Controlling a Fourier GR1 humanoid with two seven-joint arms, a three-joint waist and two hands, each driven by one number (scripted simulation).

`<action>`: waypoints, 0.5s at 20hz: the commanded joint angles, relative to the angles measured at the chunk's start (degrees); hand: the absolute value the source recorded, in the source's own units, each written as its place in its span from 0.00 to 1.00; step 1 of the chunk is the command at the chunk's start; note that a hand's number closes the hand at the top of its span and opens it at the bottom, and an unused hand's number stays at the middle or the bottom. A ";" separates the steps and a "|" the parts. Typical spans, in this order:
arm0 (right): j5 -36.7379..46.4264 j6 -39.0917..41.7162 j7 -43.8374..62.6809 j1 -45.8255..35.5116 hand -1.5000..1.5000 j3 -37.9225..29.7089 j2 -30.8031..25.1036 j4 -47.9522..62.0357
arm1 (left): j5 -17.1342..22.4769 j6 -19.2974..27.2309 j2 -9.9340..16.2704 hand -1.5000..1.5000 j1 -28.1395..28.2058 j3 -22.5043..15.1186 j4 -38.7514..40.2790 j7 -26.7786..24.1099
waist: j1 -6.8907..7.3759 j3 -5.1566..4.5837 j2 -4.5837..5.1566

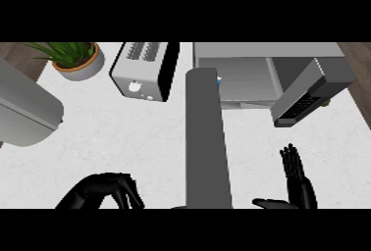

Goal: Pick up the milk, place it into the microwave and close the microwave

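Most of the view is taken up by a white marbled counter (109, 142), with strips of brown wood showing past its top corners. Next in size is the grey microwave (246, 73) at the top right, standing open: its hollow inside faces the viewer and its door (311, 93) is swung out toward the viewer from the left side, with the dark keypad on the panel at the right. The microwave's long grey door, seen edge-on, rises from the lower edge straight up the middle and ends at the left front of the microwave's mouth. At the left edge a big rounded grey object (25, 110) juts in, only partly in view. A silver toaster (145, 68) with black sides stands at top centre, just left of the door's far end. A green plant in a tan pot (76, 61) sits in the top left corner, near the toaster. The left hand (101, 192) is low on the left with its fingers curled downward over the counter, holding nothing that can be seen. The right hand (299, 179) rests at the lower right, flat and open, fingers straight up, empty. The milk (220, 79) shows only as a small blue sliver at the door's far end, at the microwave's left front edge, otherwise hidden.
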 commanded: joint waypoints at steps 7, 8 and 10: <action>-3.44 6.75 0.10 14.85 0.00 2.15 -2.98 -15.20 | -3.51 -4.38 0.09 1.00 -12.90 -3.34 14.07 -1.09 | -0.20 0.12 0.28; -3.81 5.62 1.31 12.97 0.00 1.64 -2.94 -14.80 | -3.71 -5.54 0.62 1.00 -14.29 -3.19 17.78 -1.45 | -0.10 0.13 0.34; -4.30 6.97 -1.77 17.46 0.00 1.90 -3.14 -16.28 | -3.08 -5.92 -2.08 1.00 -15.59 -7.54 15.62 5.25 | -0.25 0.17 0.28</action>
